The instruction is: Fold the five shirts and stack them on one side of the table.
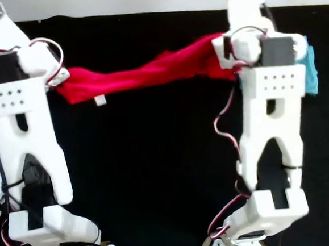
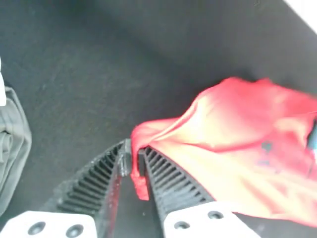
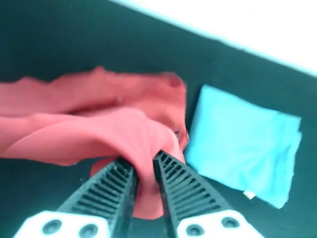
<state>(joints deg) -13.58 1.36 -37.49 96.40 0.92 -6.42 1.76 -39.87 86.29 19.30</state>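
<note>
— What was the red shirt (image 1: pixel 149 73) made of?
— Soft matt cloth, creased; the light blue shirt (image 1: pixel 311 69), right of frame, likewise. A grey cloth (image 2: pixel 12 144) looked equally matt.
— And the table (image 1: pixel 157 175)?
— Covered in black matt fabric, faintly fuzzy.
— The right arm (image 1: pixel 272 120)?
— Smooth white plastic, slightly glossy. The left gripper (image 2: pixel 132 153) had ribbed black plastic fingers (image 2: pixel 171 181), matt.

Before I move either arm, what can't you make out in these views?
High view: folded light-blue shirt, mostly hidden behind the right arm.
High view: red fabric shirt, right end hidden behind that arm's white housing.
Left wrist view: grey cloth, cut off by the picture edge; folded or not, unclear.
</note>
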